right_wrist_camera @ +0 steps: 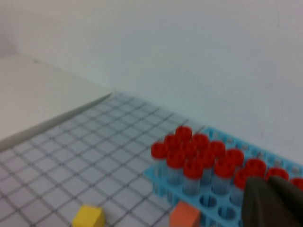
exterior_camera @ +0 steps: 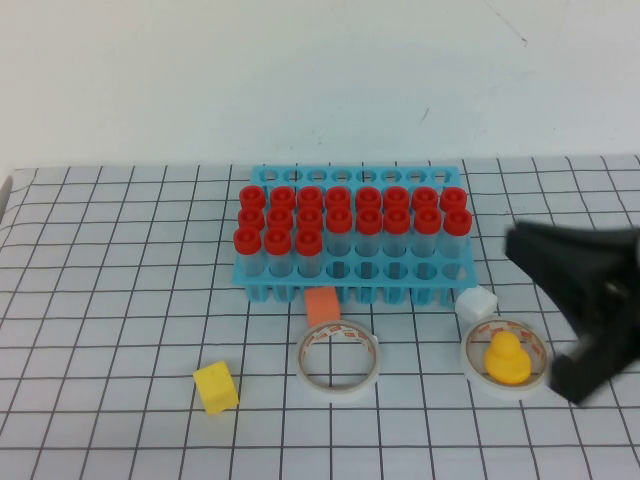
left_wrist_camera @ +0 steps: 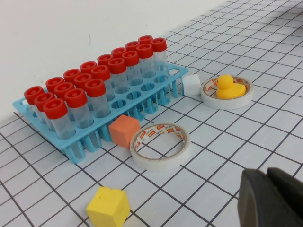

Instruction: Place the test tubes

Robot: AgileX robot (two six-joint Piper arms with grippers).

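Obs.: right end effector point(right_wrist_camera: 267, 189) clenched, nothing visible in it. It's at the right side of the table; right arm point(exterior_camera: 590, 300) is a dark blur in high view.
Left end effector point(left_wrist_camera: 267, 189) clenched, empty, near-left of the things, out of high view.
Test tubes point(exterior_camera: 339, 218) stand upright in the blue rack point(exterior_camera: 350, 288), long axis vert., red caps up.
Key relation: rack lies left and a bit far of the right end effector, so I judge the right arm nearer.
Near row has three tubes at left; other holes point(exterior_camera: 400, 270) open.
No loose tube seen anywhere. Both end effectors' fingers cut off by frame edges.
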